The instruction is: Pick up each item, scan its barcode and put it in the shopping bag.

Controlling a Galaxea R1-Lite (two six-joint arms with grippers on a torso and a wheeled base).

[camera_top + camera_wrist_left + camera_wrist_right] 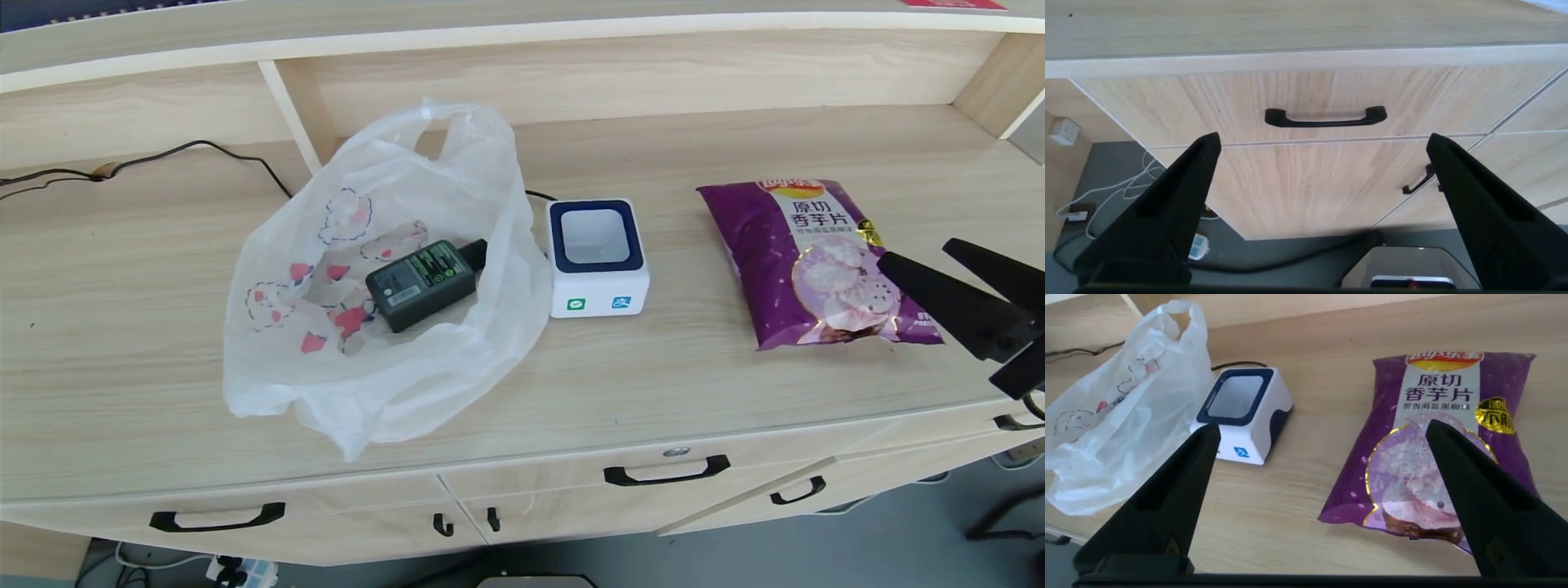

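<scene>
**Checkout counter: items on hand, one moment**

1. Shopping bag [384, 359]: thin translucent white plastic with pink and blue cartoon motifs. It lies slumped on the wooden counter [653, 367] with its mouth open, just beside the scanner on the robot's left.
2. Power adapter [420, 282]: black brick lying inside the shopping bag, label side up. The label has white and green print too small to read.
3. Scanner [598, 257]: white box with a dark blue frame around the top window and two small icons, green and blue, on its front. It stands between the bag and the chips.
4. Bag of chips [804, 261]: purple, flat on the counter and face up, well apart from the scanner. Its print has large dark characters, a yellow badge and a picture of chips.
5. Right gripper [914, 251]: jaws spread wide and holding nothing, above the near right corner of the chips.
6. Left gripper [1323, 139]: jaws spread wide and empty, below the counter edge, facing a drawer with a black handle [1325, 119].
</scene>
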